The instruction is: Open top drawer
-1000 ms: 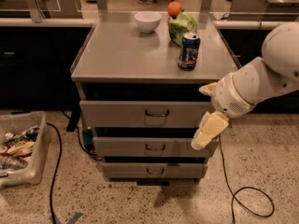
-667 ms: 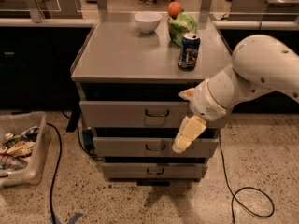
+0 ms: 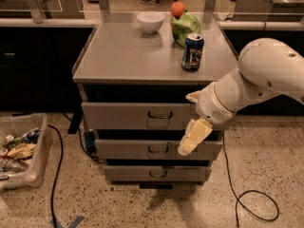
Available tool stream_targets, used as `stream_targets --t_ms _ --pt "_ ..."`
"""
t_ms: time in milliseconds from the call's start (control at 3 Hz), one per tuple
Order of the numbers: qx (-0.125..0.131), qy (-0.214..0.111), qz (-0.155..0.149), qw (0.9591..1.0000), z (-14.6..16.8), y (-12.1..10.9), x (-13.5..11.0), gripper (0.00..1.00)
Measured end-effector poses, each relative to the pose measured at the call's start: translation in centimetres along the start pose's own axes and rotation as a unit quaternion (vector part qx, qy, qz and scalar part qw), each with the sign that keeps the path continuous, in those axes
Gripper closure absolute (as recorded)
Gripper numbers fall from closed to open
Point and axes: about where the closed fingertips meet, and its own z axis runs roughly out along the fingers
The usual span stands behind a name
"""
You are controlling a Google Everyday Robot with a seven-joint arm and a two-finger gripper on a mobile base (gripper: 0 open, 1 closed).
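The top drawer (image 3: 128, 116) is seen directly under the counter's (image 3: 123, 56) front edge, with its dark loop handle (image 3: 160, 114) at centre not yet gripped. The gripper (image 3: 186, 123) is held before the drawer's right end, jaws apart. It should be brought left, level with the handle, closed on the loop, then drawn straight outward.

My arm (image 3: 266, 70): smooth white rounded shells, dark seam at wrist; cream-fingered gripper (image 3: 189, 123) sits at top drawer (image 3: 128, 116) right end.
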Motion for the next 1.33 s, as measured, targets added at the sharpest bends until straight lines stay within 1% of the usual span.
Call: stream_targets --t_ms 333,667,1000,1333 --pt "0.014 0.017 0.051 0.9985 3.5 -1.8 3.0 0.0" --pt "0.014 0.017 0.051 0.9985 3.5 -1.7 3.0 0.0" --pt "0.015 0.024 0.047 0.9985 3.9 -1.6 2.9 0.0" --pt "0.046 0.049 0.044 0.9968 5.5 -1.7 3.0 0.0"
